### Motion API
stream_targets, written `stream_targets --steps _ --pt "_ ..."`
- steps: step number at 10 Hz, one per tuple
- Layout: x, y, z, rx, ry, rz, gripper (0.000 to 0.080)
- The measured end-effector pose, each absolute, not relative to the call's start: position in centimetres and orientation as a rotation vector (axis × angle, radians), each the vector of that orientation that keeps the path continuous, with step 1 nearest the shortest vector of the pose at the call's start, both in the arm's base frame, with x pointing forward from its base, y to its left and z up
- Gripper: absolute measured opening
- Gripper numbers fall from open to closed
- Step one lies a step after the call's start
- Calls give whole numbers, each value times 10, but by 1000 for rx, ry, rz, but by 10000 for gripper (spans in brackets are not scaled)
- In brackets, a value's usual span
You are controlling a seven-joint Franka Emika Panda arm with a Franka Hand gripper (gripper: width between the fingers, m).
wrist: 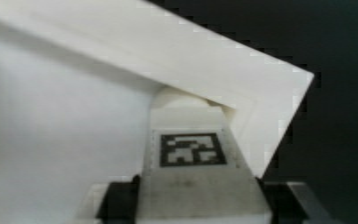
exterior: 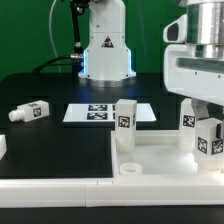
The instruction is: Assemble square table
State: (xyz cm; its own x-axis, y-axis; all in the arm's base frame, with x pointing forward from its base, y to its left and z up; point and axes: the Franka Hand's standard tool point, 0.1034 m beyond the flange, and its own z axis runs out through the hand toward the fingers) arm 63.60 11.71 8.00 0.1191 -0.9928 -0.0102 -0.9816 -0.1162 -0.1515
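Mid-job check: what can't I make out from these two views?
Socket under the gripped leg: wrist view, the leg covers it.
Square table slab, right side: exterior view, cut by the frame edge.
White piece at exterior view's left edge: cut off, unidentifiable.

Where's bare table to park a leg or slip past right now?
Free: the black table between the marker board and the white rail, and the gap between the lying leg and that board. Crowded: the slab on the exterior view's right, with two upright legs and the gripper shut on the held leg.
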Motion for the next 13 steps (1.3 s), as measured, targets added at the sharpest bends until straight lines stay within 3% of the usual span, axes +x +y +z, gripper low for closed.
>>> stream_targets --steps 2,3,4,5,6,10,12,13 --pt "634 117 80 -2150 2084 -145 284" --pt "634 118 79 -2206 2031 -149 355" --pt "629 120 75 -2357 1915 -138 355" --pt "629 119 75 -2562 1681 -162 549" --pt "631 118 76 -2740 1410 -186 618" --pt "633 115 77 -2963 934 -196 648" --pt "640 112 83 -3130 327 -229 649" --pt "640 112 83 -3138 250 -227 649"
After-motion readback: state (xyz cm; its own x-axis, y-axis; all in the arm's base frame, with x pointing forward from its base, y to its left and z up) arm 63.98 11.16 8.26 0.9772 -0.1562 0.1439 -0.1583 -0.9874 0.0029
